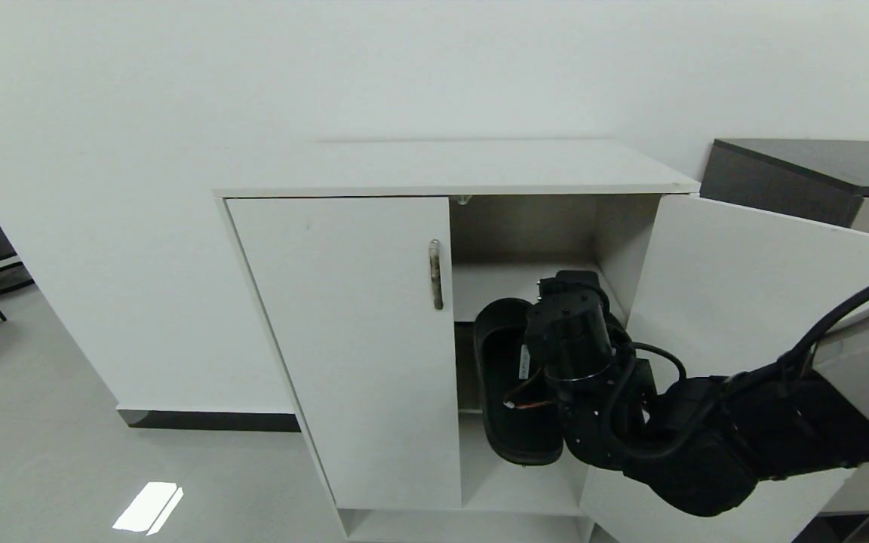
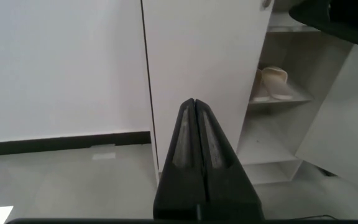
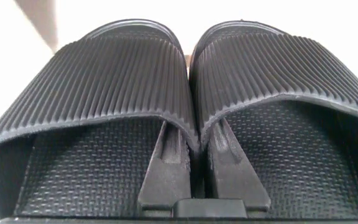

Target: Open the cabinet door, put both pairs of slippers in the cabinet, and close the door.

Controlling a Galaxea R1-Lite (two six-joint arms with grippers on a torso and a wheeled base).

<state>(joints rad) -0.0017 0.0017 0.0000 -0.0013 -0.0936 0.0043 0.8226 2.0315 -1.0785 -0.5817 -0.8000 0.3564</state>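
Left gripper (image 2: 194,102): fingers pressed flat together, nothing between them; it was held low outside the cabinet (image 1: 449,170), facing the closed door.

Cabinet: white, standing against a white wall. Left door (image 1: 344,339) was closed and carried a vertical metal handle (image 1: 435,274) at its inner edge. The right compartment stood open, its shelves exposed.

Beige slippers (image 2: 272,84): one pair, lying on a shelf inside the open compartment.

Black slippers (image 1: 506,377): one pair, ribbed straps, held side by side and upright at the mouth of the open compartment, in front of the shelves. Contact with a shelf could not be told.

Right gripper (image 3: 194,134): one finger inside each black slipper, clamping their two inner walls together.

Right door (image 1: 736,302): swung wide open, beside the right arm.
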